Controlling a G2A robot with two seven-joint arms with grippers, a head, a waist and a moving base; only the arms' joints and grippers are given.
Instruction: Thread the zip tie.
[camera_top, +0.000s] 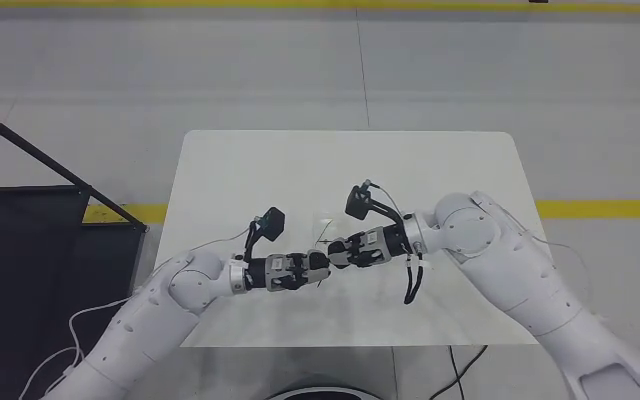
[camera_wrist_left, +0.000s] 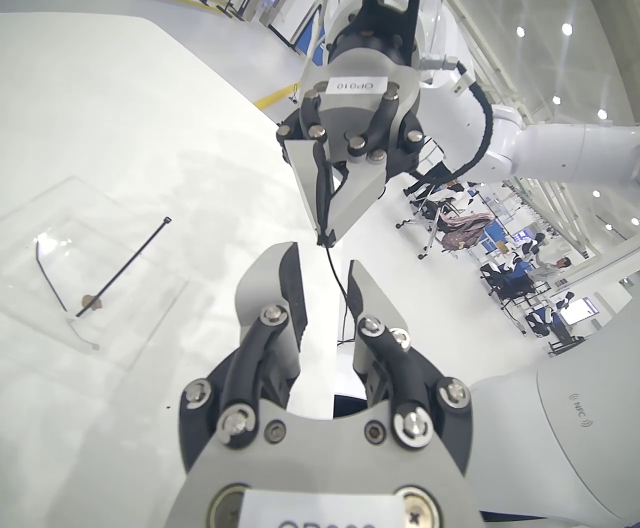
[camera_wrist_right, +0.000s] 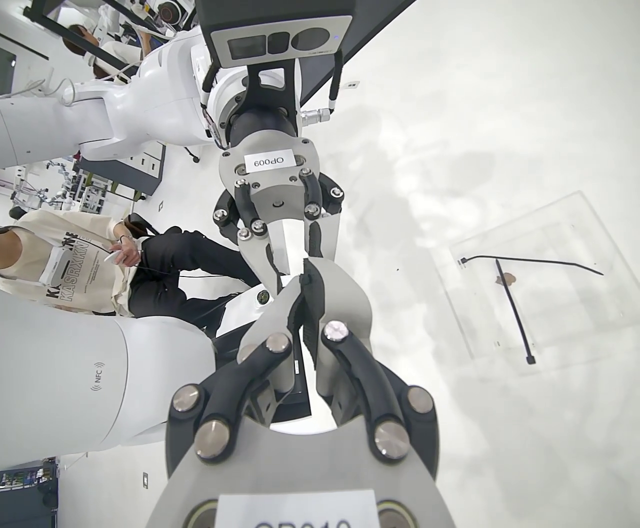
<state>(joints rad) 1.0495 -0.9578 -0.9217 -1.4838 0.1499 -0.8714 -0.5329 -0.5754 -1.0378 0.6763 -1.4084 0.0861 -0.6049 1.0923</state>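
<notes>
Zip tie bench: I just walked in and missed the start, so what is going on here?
The two arms meet tip to tip above the table. The right gripper is shut on a black zip tie, whose strap runs out between the open fingers of the left gripper, not yet gripped there. Two spare ties lie on a clear sheet on the table.

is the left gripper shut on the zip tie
No, the left gripper is open; the zip tie, held by the right gripper, passes between its spread fingers.
</notes>
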